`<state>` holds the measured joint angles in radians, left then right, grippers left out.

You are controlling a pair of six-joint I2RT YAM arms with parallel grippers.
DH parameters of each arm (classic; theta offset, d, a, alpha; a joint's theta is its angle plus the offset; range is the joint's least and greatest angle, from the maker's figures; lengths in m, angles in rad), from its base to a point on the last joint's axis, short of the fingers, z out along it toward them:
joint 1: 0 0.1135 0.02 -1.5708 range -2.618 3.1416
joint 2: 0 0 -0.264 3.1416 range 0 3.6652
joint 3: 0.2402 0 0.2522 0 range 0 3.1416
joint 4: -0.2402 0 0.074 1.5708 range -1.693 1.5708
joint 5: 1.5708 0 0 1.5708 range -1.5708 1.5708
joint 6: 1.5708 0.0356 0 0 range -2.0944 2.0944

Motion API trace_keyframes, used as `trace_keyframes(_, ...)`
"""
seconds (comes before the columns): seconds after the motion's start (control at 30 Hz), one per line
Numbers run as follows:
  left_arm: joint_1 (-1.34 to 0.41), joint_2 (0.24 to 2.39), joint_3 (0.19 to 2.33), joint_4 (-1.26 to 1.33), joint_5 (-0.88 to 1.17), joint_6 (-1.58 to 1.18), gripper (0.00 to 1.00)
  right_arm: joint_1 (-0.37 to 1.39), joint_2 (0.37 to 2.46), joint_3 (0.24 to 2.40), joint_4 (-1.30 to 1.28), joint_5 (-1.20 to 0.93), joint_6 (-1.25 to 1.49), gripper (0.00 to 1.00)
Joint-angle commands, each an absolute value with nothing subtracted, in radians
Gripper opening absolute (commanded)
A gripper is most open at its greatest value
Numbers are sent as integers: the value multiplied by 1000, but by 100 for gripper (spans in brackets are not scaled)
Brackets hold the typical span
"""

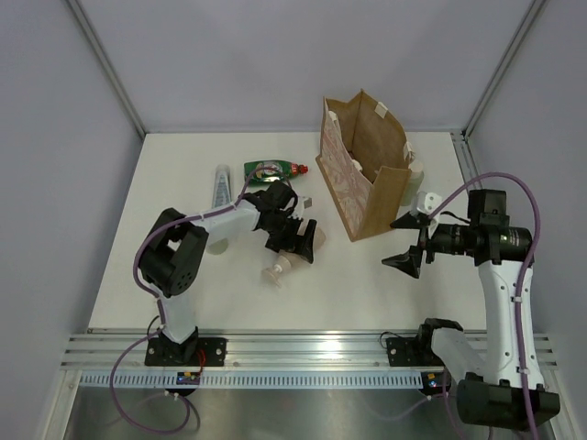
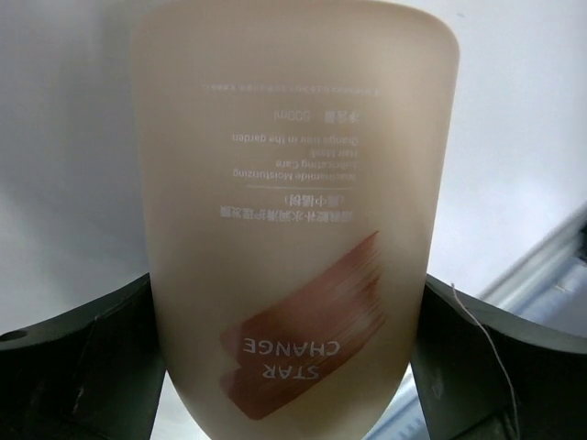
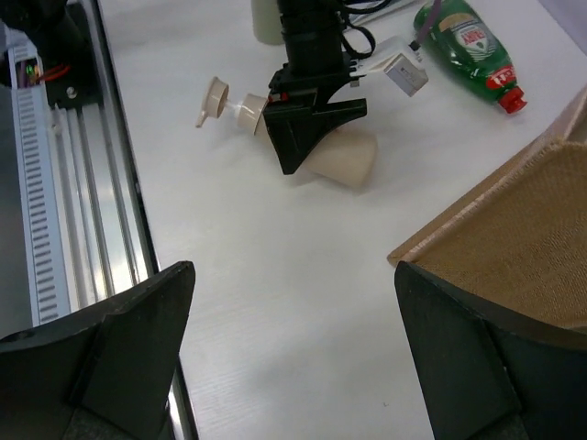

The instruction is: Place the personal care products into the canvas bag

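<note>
The beige pump bottle [image 1: 307, 246] with a reddish label lies on its side mid-table, pump head [image 1: 275, 272] toward the near edge. My left gripper [image 1: 292, 236] is shut on its body; in the left wrist view the bottle [image 2: 293, 211] fills the gap between both fingers [image 2: 83, 367]. It also shows in the right wrist view [image 3: 347, 158]. The green bottle with red cap [image 1: 273, 169] and the silvery-white tube [image 1: 221, 188] lie behind it. The canvas bag [image 1: 367, 165] stands upright at back right. My right gripper [image 1: 410, 247] is open and empty, just near of the bag [image 3: 523, 229].
An aluminium rail [image 1: 275, 353] runs along the table's near edge and shows in the right wrist view [image 3: 55, 183]. A small whitish thing [image 1: 415, 168] sits at the bag's right side; I cannot tell what it is. Grey walls enclose the table.
</note>
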<state>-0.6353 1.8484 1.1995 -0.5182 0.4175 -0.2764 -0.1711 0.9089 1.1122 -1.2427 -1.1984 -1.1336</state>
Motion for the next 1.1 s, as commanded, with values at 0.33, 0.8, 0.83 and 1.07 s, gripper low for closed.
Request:
trace_keyframes(0.33, -640, 1712, 1143, -364, 946, -551, 0, 405, 986, 1144, -1032, -730, -1035, 99)
trace_keyframes(0.8, -641, 1700, 1052, -163, 1042, -791, 0, 934, 1350, 1327, -854, -410, -1000, 96)
trace_keyframes(0.83, -641, 1701, 1054, -160, 1048, -796, 0, 971, 1365, 1338, -844, -399, -1012, 96)
trace_keyframes(1.07, -647, 1698, 1071, -162, 1098, -810, 0, 1032, 1476, 1378, -833, -376, -1048, 95)
